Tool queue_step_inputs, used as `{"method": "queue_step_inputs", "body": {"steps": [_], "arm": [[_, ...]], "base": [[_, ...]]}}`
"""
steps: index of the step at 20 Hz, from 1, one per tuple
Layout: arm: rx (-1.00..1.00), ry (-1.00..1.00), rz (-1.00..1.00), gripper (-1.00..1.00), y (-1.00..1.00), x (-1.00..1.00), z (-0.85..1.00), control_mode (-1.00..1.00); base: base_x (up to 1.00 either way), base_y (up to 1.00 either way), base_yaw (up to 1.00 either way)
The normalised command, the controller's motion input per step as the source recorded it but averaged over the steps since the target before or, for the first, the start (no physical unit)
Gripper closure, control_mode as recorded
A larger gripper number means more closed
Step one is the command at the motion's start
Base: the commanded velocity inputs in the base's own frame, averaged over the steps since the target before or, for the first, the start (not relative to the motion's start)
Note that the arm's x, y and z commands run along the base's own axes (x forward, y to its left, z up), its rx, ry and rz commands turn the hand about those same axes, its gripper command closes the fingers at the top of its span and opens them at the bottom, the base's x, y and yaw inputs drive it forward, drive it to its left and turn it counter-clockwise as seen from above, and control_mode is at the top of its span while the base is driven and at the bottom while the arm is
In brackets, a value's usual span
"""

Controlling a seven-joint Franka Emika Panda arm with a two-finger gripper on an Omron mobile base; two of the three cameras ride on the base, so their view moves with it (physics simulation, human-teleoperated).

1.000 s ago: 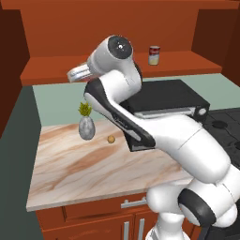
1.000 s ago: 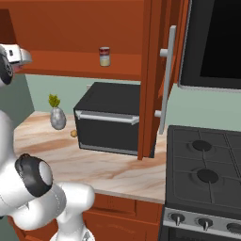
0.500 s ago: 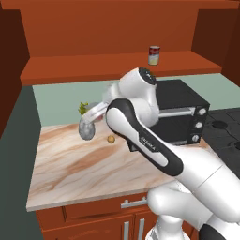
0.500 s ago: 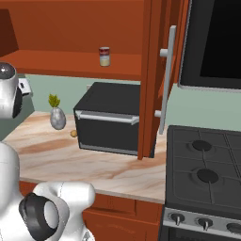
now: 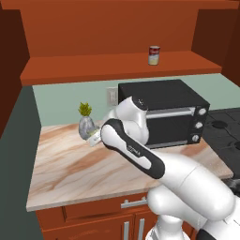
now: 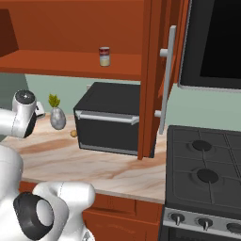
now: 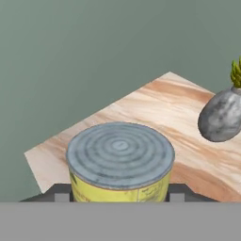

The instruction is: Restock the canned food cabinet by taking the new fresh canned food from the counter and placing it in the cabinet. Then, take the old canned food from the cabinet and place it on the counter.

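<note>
I cannot see much of my claw (image 5: 95, 138) from the left base camera. The arm's big white elbow sits in front of it, and just a pale bit pokes out to the left. The old can (image 7: 120, 160) is hard to make out there too.

The hand camera shows it better. The claw (image 7: 118, 194) has one dark finger tip (image 7: 60, 193) on each side of the old can, pressed against it, so the claw is clamped on the can. I see the can's grey ringed top and a strip of yellow under it. The rest is cut off at the bottom.

The can sits right between the finger tips, up above the counter (image 7: 155, 103). I cannot tell if its bottom touches the counter.

Left of the claw there is the plain green wall. Just to its right stands a small grey vase (image 5: 86, 126) with a green plant. It is cut off at the edge in the hand view.

The arm bends up from the base, folds at the elbow and reaches down low to the left over the counter (image 5: 70, 168).

Further right of the claw is a black oven box (image 5: 164, 112). High above and to the right, the new can (image 5: 153, 55) stands upright on the cabinet (image 5: 93, 68) shelf, well apart from the claw. Furthest right is the stove (image 6: 207, 164).
</note>
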Motion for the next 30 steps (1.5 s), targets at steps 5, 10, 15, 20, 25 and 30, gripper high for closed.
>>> {"method": "queue_step_inputs", "body": {"steps": [5,10,15,20,25,30], "arm": [[-0.05,0.05,0.02,1.00,0.11,0.25,-0.94,-1.00],[-0.02,0.00,0.01,1.00,0.23,0.42,-0.82,-1.00],[0.00,-0.02,0.01,1.00,0.08,0.13,-0.96,-1.00],[0.00,0.00,0.00,-1.00,0.00,-0.30,-0.63,-1.00],[0.01,0.00,-0.06,-1.00,0.00,-0.01,0.26,-1.00],[0.03,0.00,-0.07,-1.00,0.00,0.00,0.96,-1.00]], "base": [[0.00,0.00,0.00],[0.00,0.00,0.00],[0.00,0.00,0.00],[0.00,0.00,0.00],[0.00,0.00,0.00],[0.00,0.00,0.00]]}}
